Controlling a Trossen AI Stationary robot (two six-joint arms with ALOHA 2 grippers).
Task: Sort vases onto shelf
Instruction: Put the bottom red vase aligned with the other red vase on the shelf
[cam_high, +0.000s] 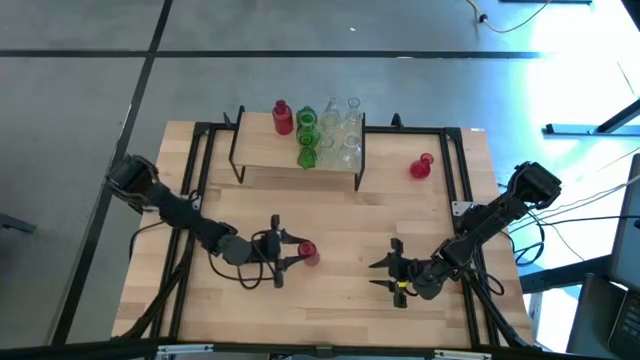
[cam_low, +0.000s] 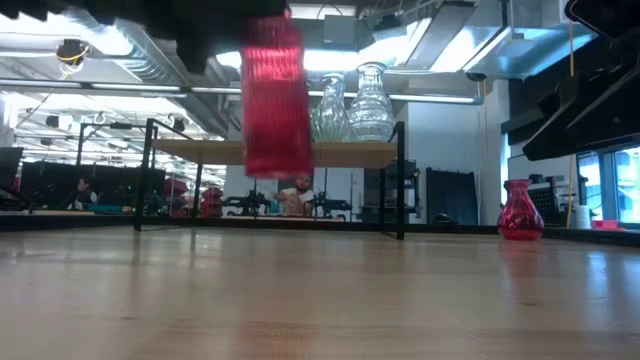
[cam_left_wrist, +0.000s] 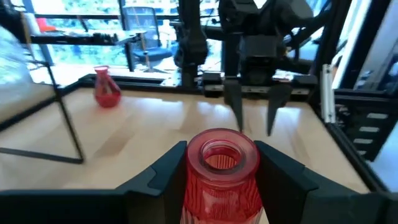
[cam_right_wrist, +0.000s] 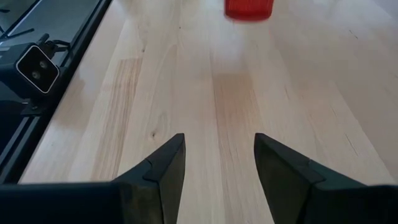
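Note:
My left gripper (cam_high: 297, 252) is shut on a red ribbed vase (cam_left_wrist: 221, 171), which hangs above the near middle of the table (cam_low: 272, 95). The shelf (cam_high: 270, 150) stands at the far middle. On it are a red vase (cam_high: 283, 117), green vases (cam_high: 306, 137) and clear vases (cam_high: 343, 128), all resting on their bases. Another red vase (cam_high: 421, 167) stands on the tabletop right of the shelf. My right gripper (cam_right_wrist: 219, 162) waits open near the front right, with bare wood between its fingers. My left gripper pinches the red vase between its two fingers, on opposite sides just under the rim (cam_left_wrist: 191, 177). The fingers (cam_left_wrist: 163, 171) lie about level and come from the table's left. The vase stands upright in the hold, its bottom (cam_right_wrist: 249, 7) lifted clear of the tabletop.
A black metal frame (cam_high: 462, 180) runs along the tabletop's edges. The shelf's thin black legs (cam_low: 401, 180) reach down to the table. Bare wood lies between the shelf and the two grippers. The room behind holds desks and equipment.

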